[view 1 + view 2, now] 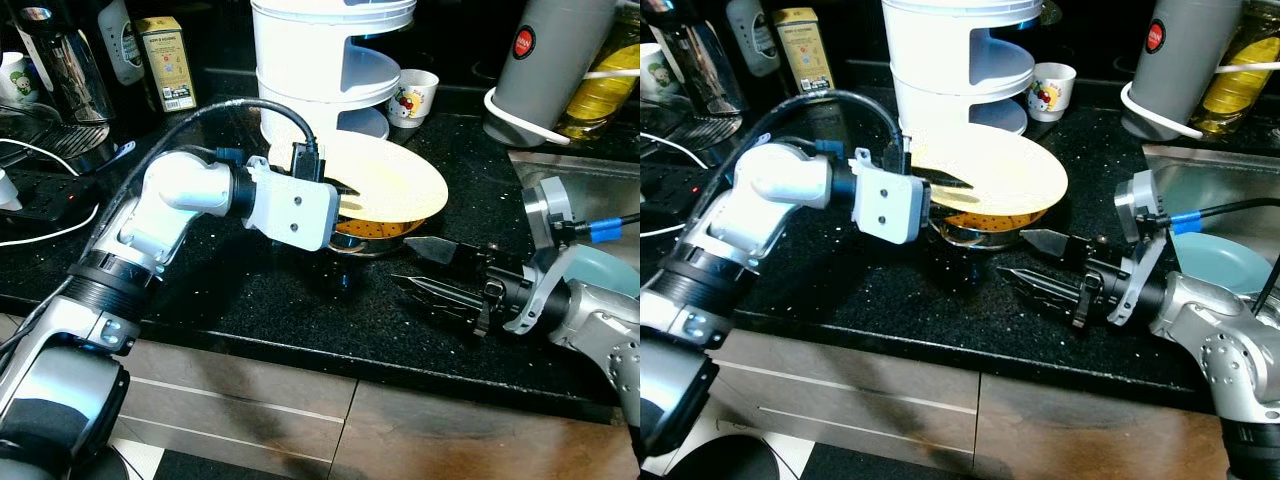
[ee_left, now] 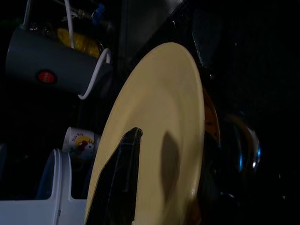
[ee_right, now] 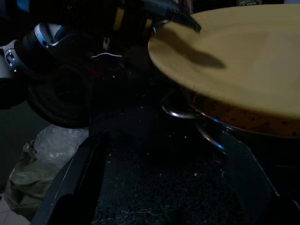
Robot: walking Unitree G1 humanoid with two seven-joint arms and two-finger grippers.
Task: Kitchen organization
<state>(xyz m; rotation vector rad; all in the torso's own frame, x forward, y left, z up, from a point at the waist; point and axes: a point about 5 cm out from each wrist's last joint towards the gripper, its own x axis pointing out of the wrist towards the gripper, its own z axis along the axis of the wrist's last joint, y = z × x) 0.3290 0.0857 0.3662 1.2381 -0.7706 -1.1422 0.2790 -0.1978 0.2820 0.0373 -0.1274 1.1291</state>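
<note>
Black speckled stone counter [image 1: 250,300] — left gripper [image 1: 340,190] open at the pale yellow round plate's [image 1: 400,180] rim, right gripper [image 1: 420,265] nearby, jaws apart.

A round pale-yellow plate [image 1: 395,182] lies tilted atop an orange speckled dish [image 1: 372,229] nested in a shiny metal bowl [image 1: 985,238] (only their rims show), all on the black speckled countertop [image 1: 300,300], just before a white tiered plastic rack [image 1: 325,60].
</note>
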